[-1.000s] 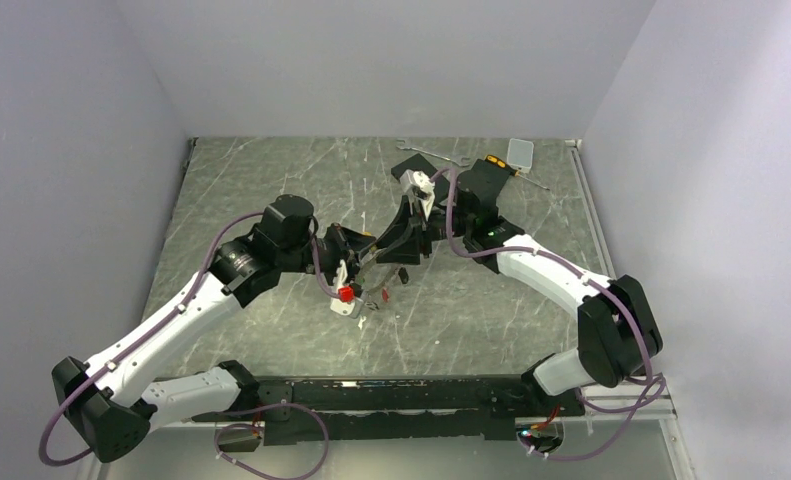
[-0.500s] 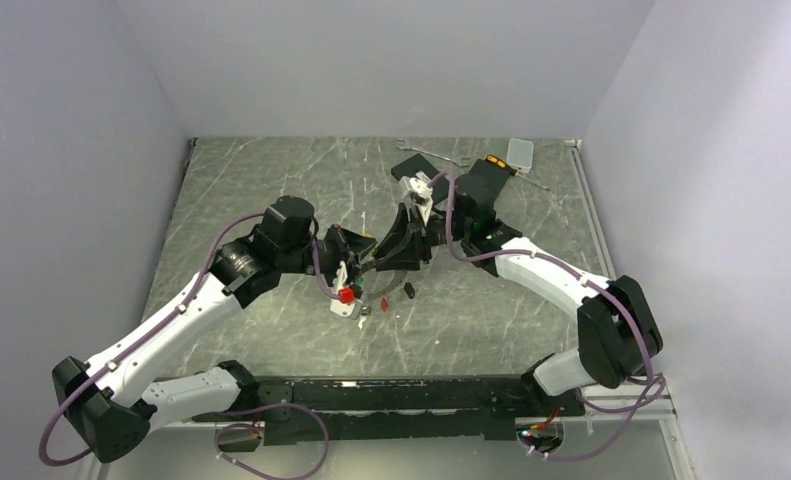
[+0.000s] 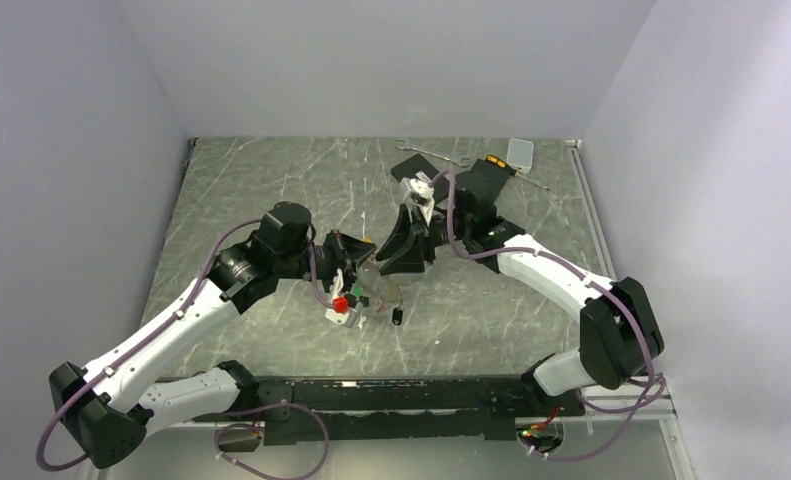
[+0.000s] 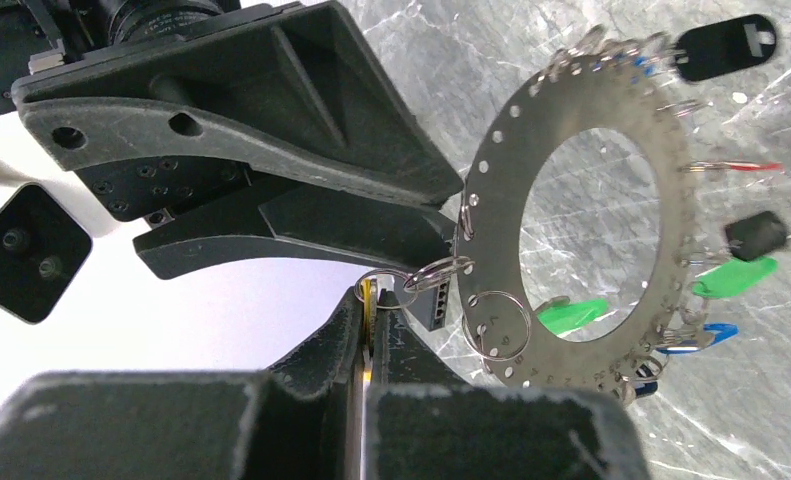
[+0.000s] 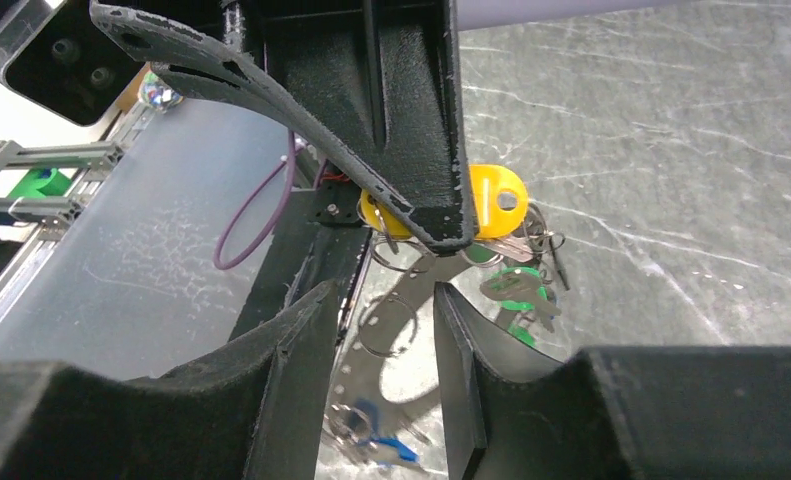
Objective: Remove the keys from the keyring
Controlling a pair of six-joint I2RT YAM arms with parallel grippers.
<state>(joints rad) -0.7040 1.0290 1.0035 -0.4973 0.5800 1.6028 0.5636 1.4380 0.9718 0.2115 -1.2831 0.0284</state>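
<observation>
Over the grey marbled table (image 3: 271,180) the left gripper (image 4: 368,300) is clamped on the yellow key (image 5: 496,200), the keyring (image 4: 491,200) hanging from it. The right gripper (image 5: 386,300) gapes. That stiff, light plate seems best gripped by its rim.

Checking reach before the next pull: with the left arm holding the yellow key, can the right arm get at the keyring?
Probably yes. The right gripper has its jaws open close by the keyring, with nothing between them. The left gripper, shut on the yellow key, crowds the spot.
</observation>
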